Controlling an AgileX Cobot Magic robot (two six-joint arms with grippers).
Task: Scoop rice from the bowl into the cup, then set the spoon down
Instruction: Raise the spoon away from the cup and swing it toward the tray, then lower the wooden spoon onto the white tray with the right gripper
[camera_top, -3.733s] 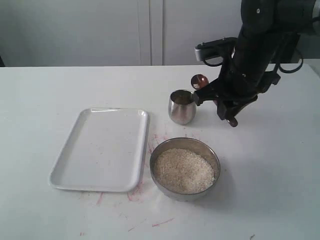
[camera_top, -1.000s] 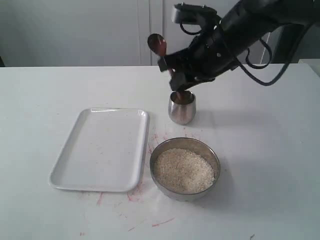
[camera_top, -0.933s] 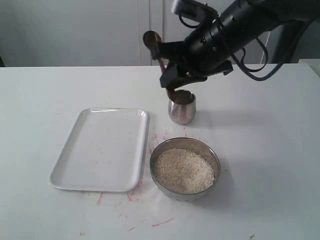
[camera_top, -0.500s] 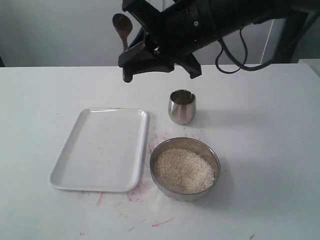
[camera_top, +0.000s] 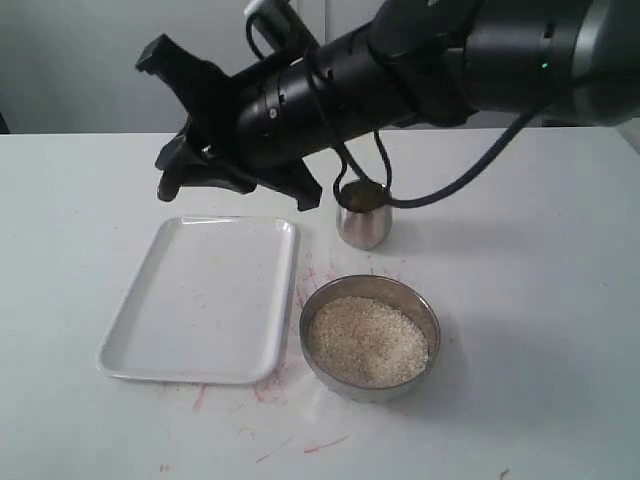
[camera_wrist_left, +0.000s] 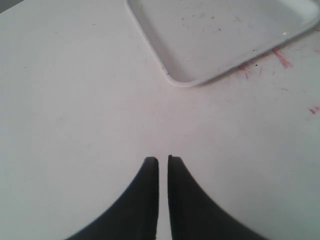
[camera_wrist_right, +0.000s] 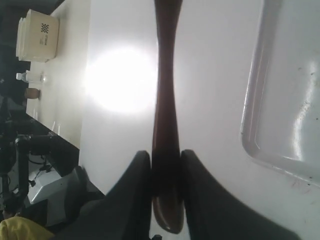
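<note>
My right gripper (camera_top: 185, 125) has reached across to the left and hangs above the table just beyond the far end of the tray. The right wrist view shows this gripper (camera_wrist_right: 166, 152) shut on the handle of the dark wooden spoon (camera_wrist_right: 165, 90); the spoon's oval end is out of frame. From the exterior view the arm hides the spoon. The small steel cup (camera_top: 363, 218) stands behind the wide steel bowl (camera_top: 425, 318), which is heaped with rice (camera_top: 366, 342). My left gripper (camera_wrist_left: 163, 159) is shut and empty, low over bare table.
A white rectangular tray (camera_top: 200, 300) lies left of the bowl, and one corner of this tray (camera_wrist_left: 220, 35) lies ahead of the left gripper. Red smears (camera_top: 300, 285) mark the table between tray and bowl. A pale box (camera_wrist_right: 37, 32) sits off the table's left side.
The right arm has swung left and higher with the spoon, from right of the cup to beyond the tray's far end. Cup, bowl and tray have not moved.
</note>
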